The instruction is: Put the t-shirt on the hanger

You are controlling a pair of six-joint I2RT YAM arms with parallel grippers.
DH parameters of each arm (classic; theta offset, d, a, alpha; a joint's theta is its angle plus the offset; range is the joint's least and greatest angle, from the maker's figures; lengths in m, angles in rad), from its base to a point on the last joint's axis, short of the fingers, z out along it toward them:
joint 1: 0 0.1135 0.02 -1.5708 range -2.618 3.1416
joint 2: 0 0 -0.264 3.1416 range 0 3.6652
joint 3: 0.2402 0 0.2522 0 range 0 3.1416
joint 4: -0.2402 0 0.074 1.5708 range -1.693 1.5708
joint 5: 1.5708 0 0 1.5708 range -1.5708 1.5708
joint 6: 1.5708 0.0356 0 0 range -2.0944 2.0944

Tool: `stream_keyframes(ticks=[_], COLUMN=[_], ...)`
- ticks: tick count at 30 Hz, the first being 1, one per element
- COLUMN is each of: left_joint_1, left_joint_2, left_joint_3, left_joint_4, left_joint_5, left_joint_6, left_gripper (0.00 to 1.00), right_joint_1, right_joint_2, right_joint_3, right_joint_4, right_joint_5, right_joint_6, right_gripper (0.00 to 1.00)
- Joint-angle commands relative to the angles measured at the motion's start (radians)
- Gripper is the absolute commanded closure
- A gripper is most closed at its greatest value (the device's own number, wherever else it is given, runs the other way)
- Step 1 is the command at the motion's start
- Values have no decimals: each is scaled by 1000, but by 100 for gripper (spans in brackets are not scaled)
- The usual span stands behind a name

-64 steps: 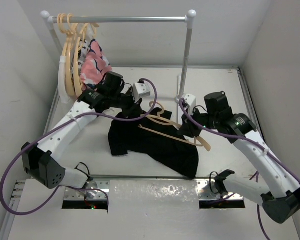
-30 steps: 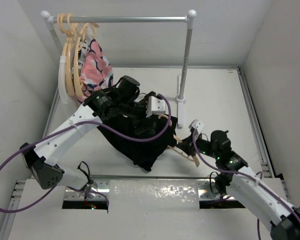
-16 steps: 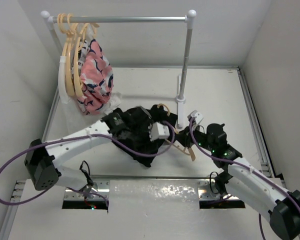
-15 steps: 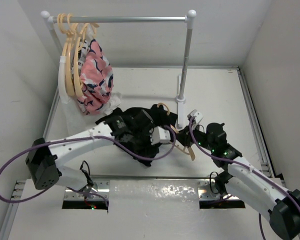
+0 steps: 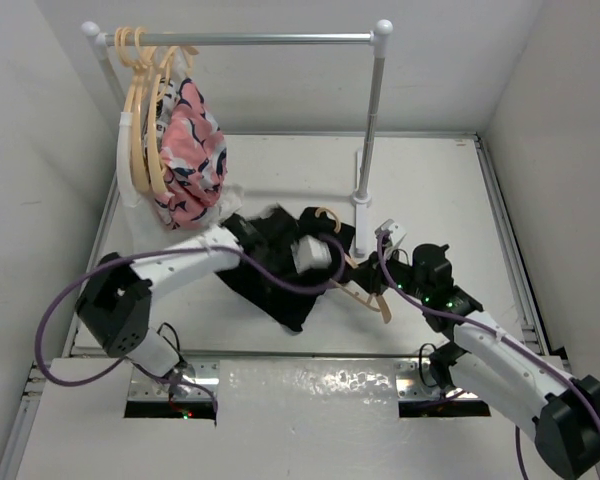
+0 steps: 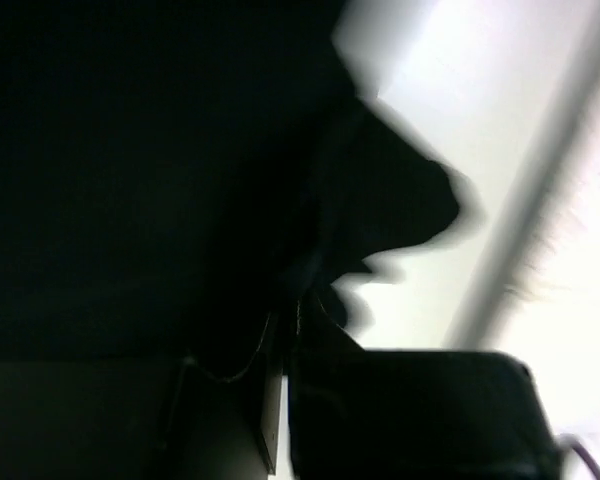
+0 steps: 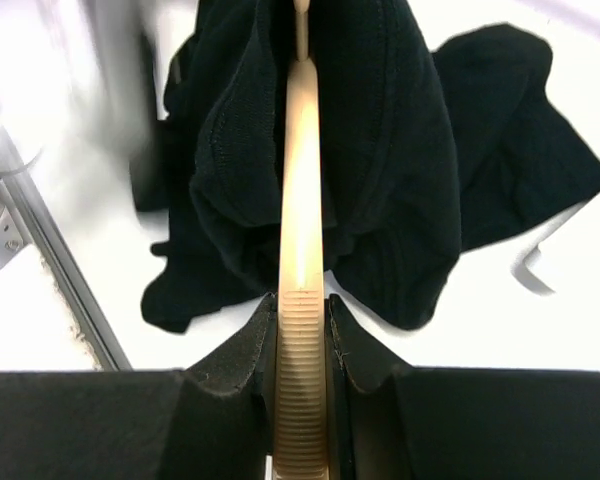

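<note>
The black t-shirt (image 5: 268,278) lies bunched on the white table, draped over one arm of the pale beige hanger (image 5: 364,291), whose hook points toward the rack post. My right gripper (image 5: 374,283) is shut on the hanger's ribbed arm end (image 7: 302,400). In the right wrist view the hanger (image 7: 302,200) runs straight ahead into the t-shirt (image 7: 400,150). My left gripper (image 5: 327,266) sits low at the t-shirt's right side, next to the hanger. In its dark, blurred wrist view the left gripper (image 6: 290,320) has its jaws together, with the t-shirt's (image 6: 130,150) fabric gathered at the tips.
A clothes rack's bar (image 5: 240,38) spans the back and its post (image 5: 372,110) stands just behind the hanger. A bunch of cream hangers (image 5: 140,110) and a pink patterned garment (image 5: 190,140) hang at the rack's left end. Walls close in left and right.
My left gripper is still shut at the t-shirt's right side; its arm swung lower and leftward. The t-shirt is more bunched. My right gripper has kept the hanger nearly still.
</note>
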Motion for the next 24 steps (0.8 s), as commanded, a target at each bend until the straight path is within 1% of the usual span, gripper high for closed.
stream_keyframes(ticks=[1, 2, 3, 7, 8, 9, 10, 11, 14, 16, 19, 22, 24], left_joint_1=[217, 248, 301, 378, 392, 468, 469, 551, 674, 685, 690, 719, 717], left_joint_2=[-148, -163, -189, -199, -188, -173, -173, -153, -114, -114, -163, -226, -240], left_joint_3=[244, 278, 333, 419, 433, 471, 488, 528, 604, 617, 580, 542, 514], left_joint_4=[-73, -120, -145, -271, -285, -311, -311, -311, -314, -311, -250, -198, -200], left_joint_5=[151, 160, 173, 196, 205, 203, 203, 208, 220, 220, 197, 165, 188], left_joint_6=[110, 139, 190, 233, 236, 238, 238, 227, 187, 155, 77, 40, 46], left_gripper=[100, 100, 100, 100, 100, 100, 100, 100, 100, 100, 100, 100, 100], right_joint_1=[-50, -56, -60, -71, -76, -99, -99, -117, -152, -163, -172, -176, -177], right_joint_2=[41, 51, 59, 79, 81, 88, 93, 98, 107, 111, 119, 124, 119], right_joint_3=[54, 60, 66, 115, 134, 176, 202, 226, 304, 361, 427, 465, 465], right_joint_4=[48, 54, 62, 83, 53, 15, -16, -42, -148, -215, -274, -354, -339], right_joint_5=[-93, -116, -163, -242, -260, -301, -327, -351, -435, -505, -556, -573, -593], right_joint_6=[-24, -30, -31, -72, -83, -105, -120, -132, -183, -218, -247, -307, -300], right_gripper=[100, 100, 100, 100, 100, 100, 100, 100, 100, 100, 100, 100, 100])
